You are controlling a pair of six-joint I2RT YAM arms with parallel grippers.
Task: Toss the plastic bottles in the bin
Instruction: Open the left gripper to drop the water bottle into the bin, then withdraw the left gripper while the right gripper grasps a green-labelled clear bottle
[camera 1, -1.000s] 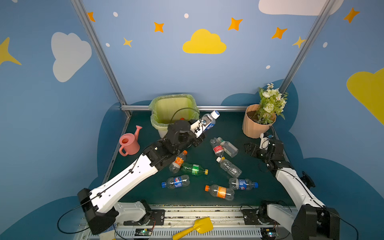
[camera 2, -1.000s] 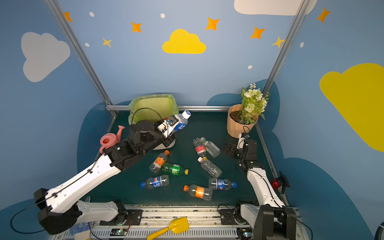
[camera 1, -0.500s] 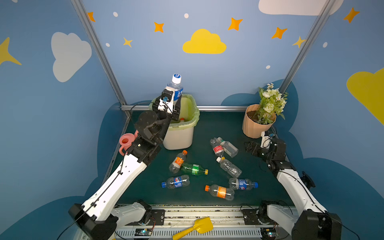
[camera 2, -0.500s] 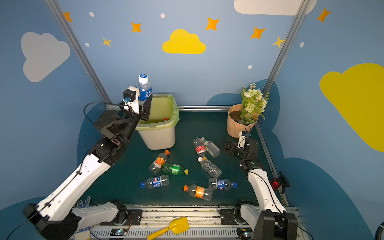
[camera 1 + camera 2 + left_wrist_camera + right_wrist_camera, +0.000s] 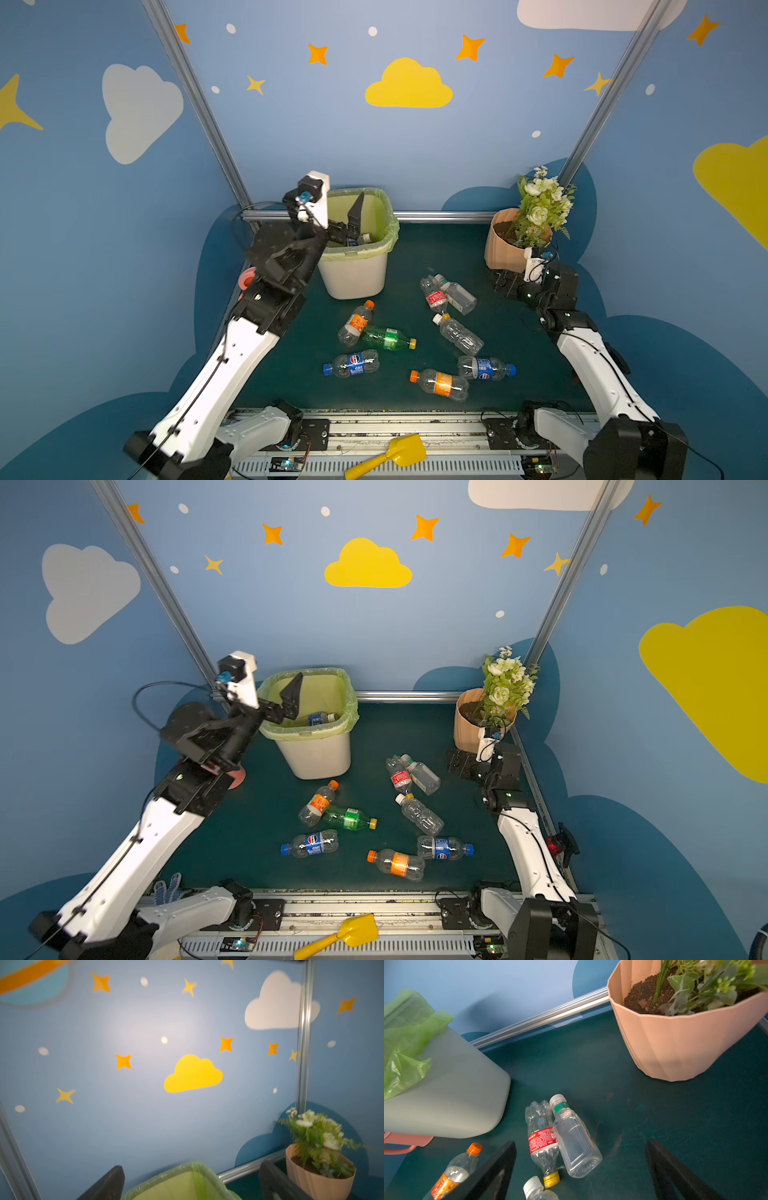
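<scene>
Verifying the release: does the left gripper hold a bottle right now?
No, the left gripper stands open and empty above the bin, with a blue-labelled bottle lying inside it.

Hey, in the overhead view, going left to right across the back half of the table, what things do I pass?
pink watering can → bin → red-label bottle → flowerpot
</scene>
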